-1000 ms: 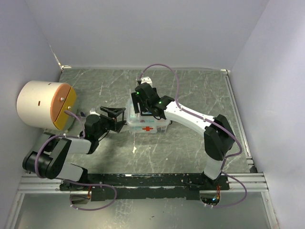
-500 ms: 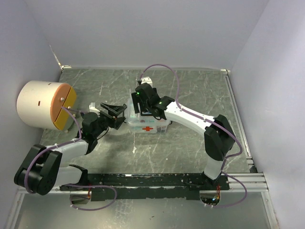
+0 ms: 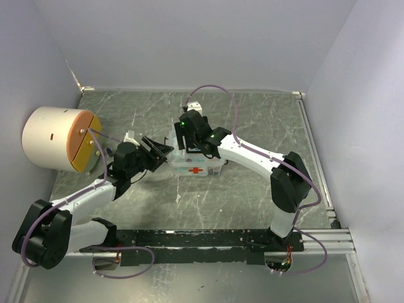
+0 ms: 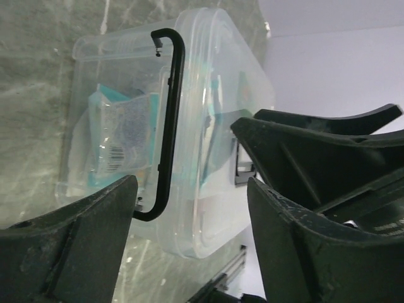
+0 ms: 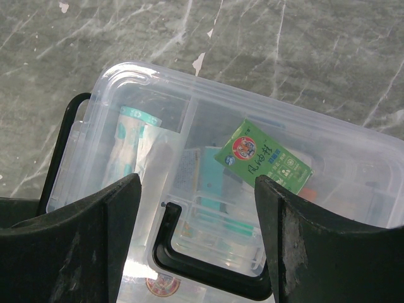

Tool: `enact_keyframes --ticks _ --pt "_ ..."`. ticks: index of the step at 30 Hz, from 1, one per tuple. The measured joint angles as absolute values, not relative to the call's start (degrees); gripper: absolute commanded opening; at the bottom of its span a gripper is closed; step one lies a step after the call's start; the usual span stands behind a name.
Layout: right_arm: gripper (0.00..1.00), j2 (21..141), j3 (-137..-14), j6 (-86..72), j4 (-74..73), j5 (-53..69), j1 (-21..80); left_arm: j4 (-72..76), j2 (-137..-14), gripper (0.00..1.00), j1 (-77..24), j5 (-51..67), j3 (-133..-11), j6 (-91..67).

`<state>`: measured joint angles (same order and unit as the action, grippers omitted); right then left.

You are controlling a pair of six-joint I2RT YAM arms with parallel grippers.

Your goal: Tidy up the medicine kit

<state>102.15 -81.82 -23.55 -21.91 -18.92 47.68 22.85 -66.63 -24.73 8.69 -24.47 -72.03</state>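
Observation:
The medicine kit (image 3: pixel 197 166) is a clear plastic box with a red cross on its front and its lid on. It holds a green packet (image 5: pixel 264 161) and a teal-and-white pouch (image 5: pixel 129 148). A black latch clip sits on its end (image 4: pixel 169 126) and a black handle on its lid. My left gripper (image 3: pixel 161 151) is open at the box's left end, and the box (image 4: pixel 208 113) lies just ahead of its jaws (image 4: pixel 189 189). My right gripper (image 3: pixel 188 137) is open and hovers over the lid (image 5: pixel 197 189), empty.
A large cream cylinder with an orange face (image 3: pixel 60 139) lies at the far left, close to my left arm. Grey walls enclose the marbled table (image 3: pixel 265 120) on three sides. A small white scrap (image 3: pixel 178 197) lies in front of the box.
My left gripper has stayed at the box's left end and is starting to close. The right arm and the box have not moved.

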Motion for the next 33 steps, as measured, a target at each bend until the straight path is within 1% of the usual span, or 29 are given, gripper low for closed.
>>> enact_keyframes --ticks 7,11,15,19,23,25,29,33 --pt "0.72 102.1 -81.8 -23.6 -21.9 -19.0 47.7 15.8 -67.6 0.58 -26.0 6.4 -27.6 -65.5" --pt "0.72 102.1 -81.8 -23.6 -21.9 -19.0 47.7 14.5 -67.7 0.51 -27.3 4.2 -28.4 -62.8" --pt "0.72 102.1 -81.8 -23.8 -21.9 -19.1 47.7 14.7 -67.7 0.46 -27.7 3.6 -28.6 -61.3" --pt "0.72 102.1 -81.8 -23.9 -21.9 -19.1 47.7 13.6 -67.7 0.44 -28.1 3.1 -29.4 -60.1" --pt "0.72 102.1 -81.8 -24.0 -21.9 -19.3 47.7 11.4 -67.9 0.49 -28.5 2.4 -30.8 -58.8" --pt "0.71 102.1 -81.8 -24.1 -21.9 -19.5 47.7 10.2 -68.1 0.54 -28.7 1.9 -31.6 -58.3" --pt "0.71 101.6 -81.3 -25.0 -21.7 -19.8 47.7 7.7 -68.3 0.73 -29.0 0.8 -33.0 -56.4" --pt "0.72 99.3 -79.6 -26.4 -21.5 -19.5 47.5 2.9 -68.3 0.86 -29.4 -0.9 -34.9 -53.6"
